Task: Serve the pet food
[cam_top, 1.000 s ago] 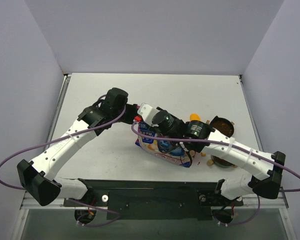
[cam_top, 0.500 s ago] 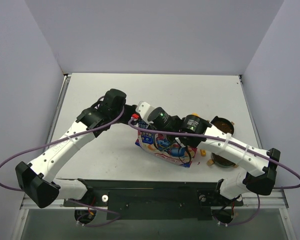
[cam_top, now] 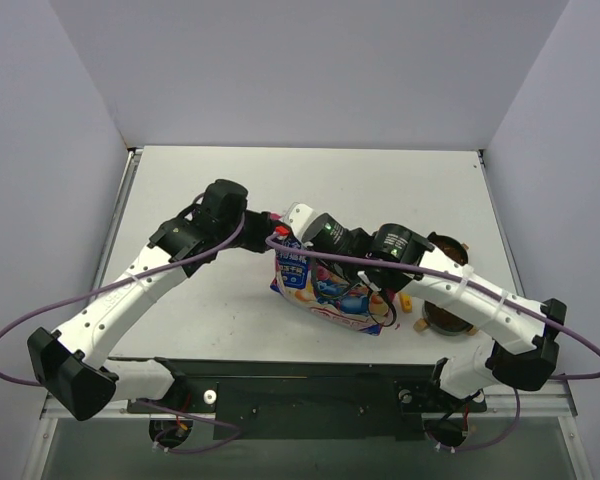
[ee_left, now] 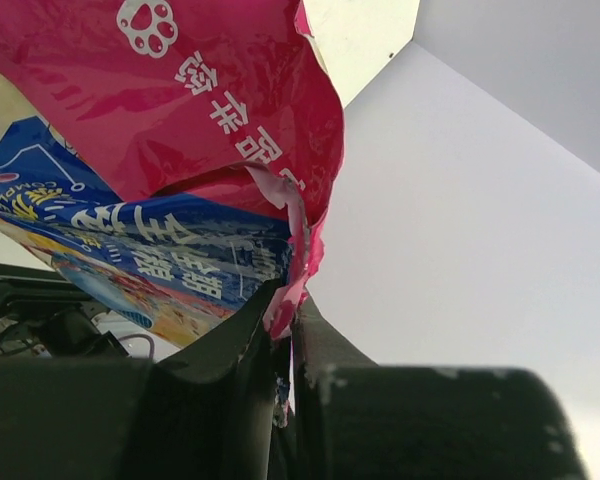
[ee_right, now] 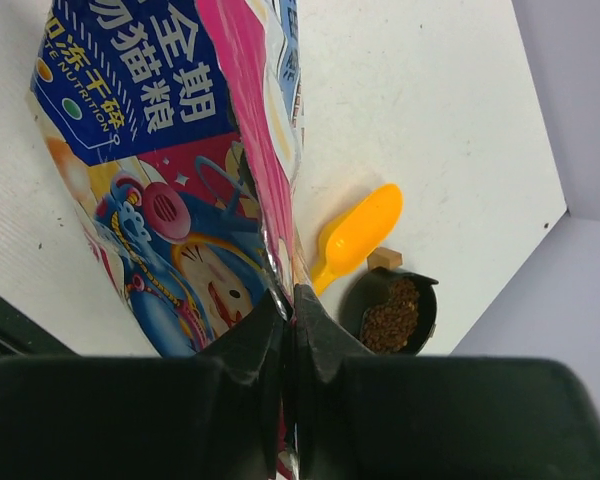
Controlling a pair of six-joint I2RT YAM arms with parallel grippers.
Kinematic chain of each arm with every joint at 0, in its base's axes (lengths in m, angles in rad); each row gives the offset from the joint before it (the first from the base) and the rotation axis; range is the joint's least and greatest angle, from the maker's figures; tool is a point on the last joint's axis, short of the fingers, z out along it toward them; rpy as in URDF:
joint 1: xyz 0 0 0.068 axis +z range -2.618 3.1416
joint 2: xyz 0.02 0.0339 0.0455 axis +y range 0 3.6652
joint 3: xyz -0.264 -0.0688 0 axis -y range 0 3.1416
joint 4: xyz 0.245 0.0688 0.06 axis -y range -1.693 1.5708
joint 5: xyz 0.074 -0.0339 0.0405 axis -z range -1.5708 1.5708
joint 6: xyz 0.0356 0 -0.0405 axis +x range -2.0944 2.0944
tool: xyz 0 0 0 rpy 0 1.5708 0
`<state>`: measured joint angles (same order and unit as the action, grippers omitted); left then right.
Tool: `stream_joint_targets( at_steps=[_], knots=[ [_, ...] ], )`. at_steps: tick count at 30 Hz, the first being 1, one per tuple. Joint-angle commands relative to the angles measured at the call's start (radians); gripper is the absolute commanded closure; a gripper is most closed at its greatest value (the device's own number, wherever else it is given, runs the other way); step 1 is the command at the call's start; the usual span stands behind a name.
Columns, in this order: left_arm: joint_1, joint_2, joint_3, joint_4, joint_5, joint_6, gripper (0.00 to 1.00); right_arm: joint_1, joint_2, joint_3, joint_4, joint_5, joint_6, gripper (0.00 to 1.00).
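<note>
Left fingers were clamped on the bag's torn pink lip, and right fingers pinched its top edge too. Pet food sat in a black bowl. Best approach: part the mouth evenly and keep it upward.

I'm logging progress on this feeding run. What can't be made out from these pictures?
- Inside of the bag: every view, its own folded walls hide what it holds.
- Near bowl: top view, the right arm covers part of it; contents unclear.
- Left pincer and right pincer: top view, wrists and bag hide the tips.
</note>
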<state>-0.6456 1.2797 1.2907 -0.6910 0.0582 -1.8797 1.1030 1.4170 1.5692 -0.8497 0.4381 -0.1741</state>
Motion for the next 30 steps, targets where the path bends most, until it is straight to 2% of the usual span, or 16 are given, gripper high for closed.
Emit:
stream_joint_targets(
  at_steps=[1,2,4,7,8,11,14,16,20,22,24,25,26,28,29,30],
  knots=[
    [-0.014,-0.043,-0.004,0.025,0.037,0.005,0.76,-0.003,0.025,0.124,-0.063,-0.022,0.082,1.00],
    [-0.023,-0.043,-0.001,0.024,0.028,0.002,0.68,-0.003,0.026,0.130,-0.060,-0.035,0.103,1.00],
    [-0.058,-0.048,-0.013,0.039,0.011,-0.036,0.60,-0.002,0.023,0.127,-0.043,-0.053,0.114,1.00],
    [-0.118,-0.069,-0.102,0.158,-0.035,-0.133,0.55,-0.021,-0.006,0.083,0.009,-0.174,0.102,1.00],
    [-0.130,-0.066,-0.109,0.186,-0.049,-0.151,0.46,-0.035,-0.018,0.075,0.018,-0.202,0.105,1.00],
    [-0.178,-0.040,-0.129,0.228,-0.049,-0.203,0.45,-0.103,-0.056,0.051,0.058,-0.349,0.125,1.00],
    [-0.218,-0.031,-0.137,0.246,-0.116,-0.236,0.46,-0.175,-0.095,-0.003,0.113,-0.482,0.143,1.00],
    [-0.245,-0.031,-0.148,0.303,-0.153,-0.274,0.47,-0.215,-0.102,-0.001,0.106,-0.541,0.159,1.00],
    [-0.258,-0.011,-0.094,0.295,-0.195,-0.246,0.47,-0.256,-0.107,0.005,0.107,-0.628,0.174,1.00],
    [-0.265,0.001,-0.097,0.333,-0.193,-0.252,0.50,-0.278,-0.104,0.012,0.109,-0.671,0.200,1.00],
    [-0.273,0.006,-0.100,0.361,-0.195,-0.253,0.59,-0.287,-0.098,0.020,0.109,-0.708,0.209,1.00],
    [-0.273,0.006,-0.106,0.369,-0.195,-0.254,0.67,-0.288,-0.095,0.023,0.109,-0.711,0.208,1.00],
    [-0.273,0.006,-0.111,0.380,-0.198,-0.256,0.70,-0.290,-0.087,0.034,0.101,-0.705,0.208,1.00],
    [-0.273,-0.002,-0.123,0.393,-0.214,-0.257,0.82,-0.290,-0.082,0.049,0.087,-0.673,0.191,1.00],
    [-0.272,-0.014,-0.123,0.392,-0.224,-0.256,0.92,-0.289,-0.082,0.051,0.081,-0.656,0.182,1.00],
    [-0.266,-0.016,-0.120,0.390,-0.239,-0.248,0.95,-0.282,-0.089,0.057,0.063,-0.610,0.156,1.00]
  ],
)
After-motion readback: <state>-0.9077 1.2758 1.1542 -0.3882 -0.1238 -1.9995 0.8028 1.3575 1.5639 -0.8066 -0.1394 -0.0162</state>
